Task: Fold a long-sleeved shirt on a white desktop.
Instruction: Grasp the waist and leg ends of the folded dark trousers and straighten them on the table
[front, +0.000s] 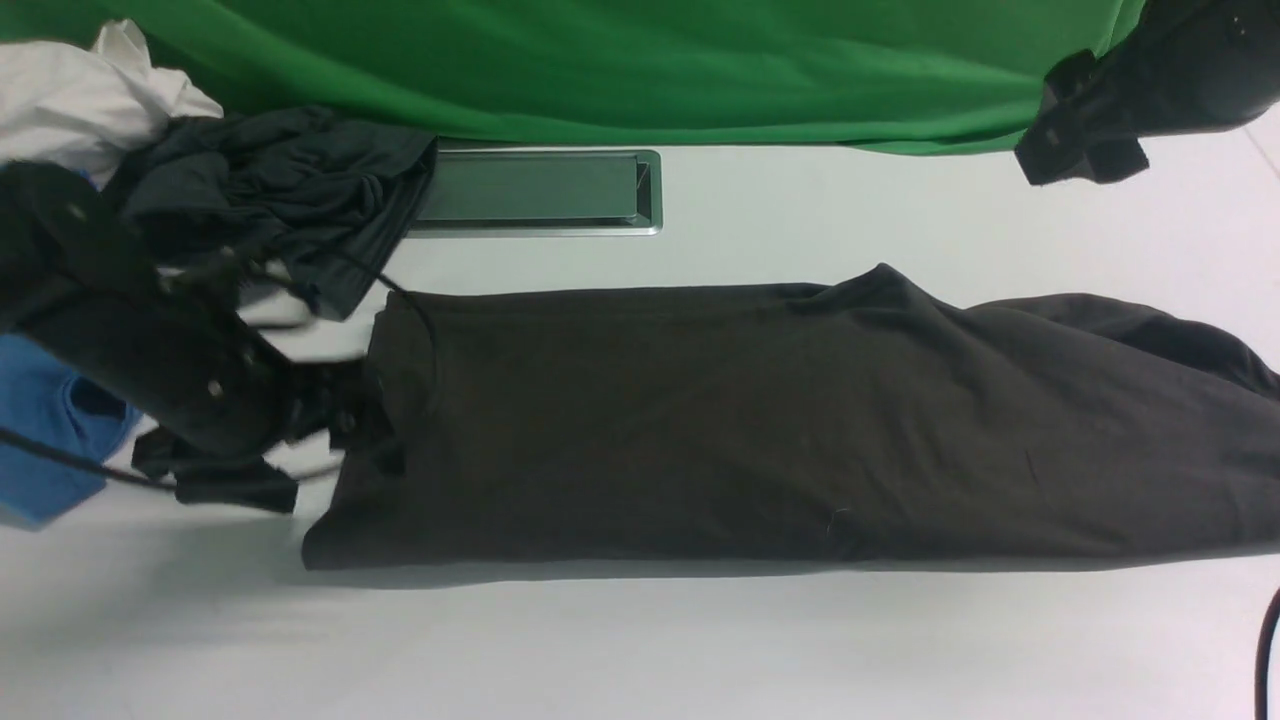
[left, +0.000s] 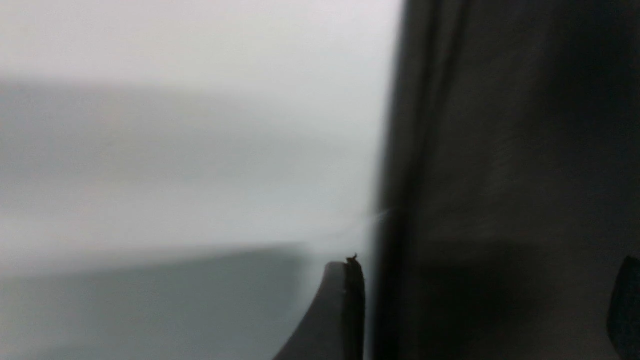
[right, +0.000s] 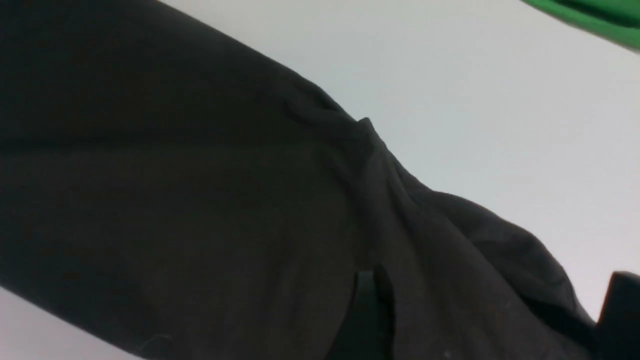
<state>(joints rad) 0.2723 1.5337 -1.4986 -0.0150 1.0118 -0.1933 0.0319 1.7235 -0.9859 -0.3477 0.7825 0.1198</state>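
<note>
**Ana:** So, how far along is the fold, would you say?

**Ben:** Roughly halfway, I'd judge. The long-sleeved shirt (front: 780, 420) lies across the white worktop (front: 640, 640) as one long dark band, running from the robot's left out past the right edge of the front view. No sleeve sticks out, so the lengthwise folds look done.

**Ana:** And what's left?

**Ben:** The crosswise folds, since the band isn't yet doubled end over end. Its right part is rumpled too, with a raised ridge near the far edge that may want smoothing.

**Ana:** Where's the left claw (left: 485, 310)?

**Ben:** Right at the band's left end. Its wrist camera is blurred, but one jaw shows over bare worktop and the other over cloth, so it straddles the shirt's edge. The jaws are spread wide and grip nothing that I can see.

**Ana:** The right claw (right: 495, 315)?

**Ben:** Up high at the far right, against the green backdrop (front: 600, 70) in the front view. Its own camera looks down on the rumpled right stretch of the shirt. It's spread wide as well, empty and apart from the cloth.

**Ana:** Anything crowding the shirt?

**Ben:** A dark grey garment (front: 290, 190) is heaped just beside the band's far-left corner. I can't tell whether they touch.
</note>
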